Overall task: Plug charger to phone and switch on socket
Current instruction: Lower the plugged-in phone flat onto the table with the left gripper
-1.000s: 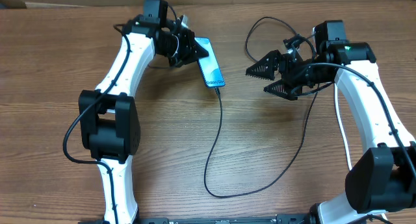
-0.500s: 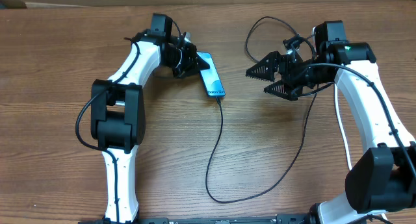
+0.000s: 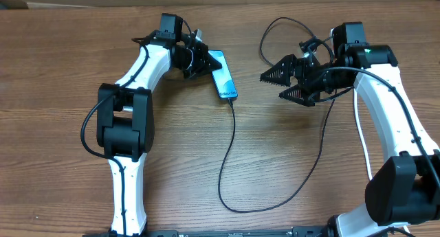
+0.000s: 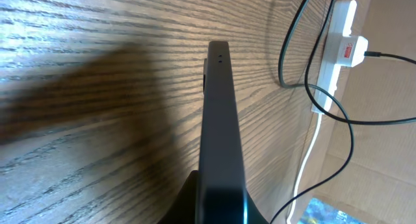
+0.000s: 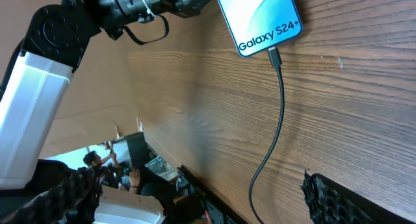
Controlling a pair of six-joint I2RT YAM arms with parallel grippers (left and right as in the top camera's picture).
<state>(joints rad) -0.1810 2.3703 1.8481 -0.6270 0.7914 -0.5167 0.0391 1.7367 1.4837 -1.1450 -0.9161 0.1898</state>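
We are steadying the phone [image 3: 223, 75] at the far side of the counter [image 3: 172, 161], left jaws clamped on it, the charger [image 3: 230, 148] sitting plugged in. Right jaws are hanging apart; next, we judge, is reaching for the socket [image 4: 341, 45] switch.

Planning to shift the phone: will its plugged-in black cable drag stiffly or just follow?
Likely follows limply: the cable lies in loose curves with a slack loop. Thin, so probably light, barely tugging the phone. Its connector might strain if pulled sideways.
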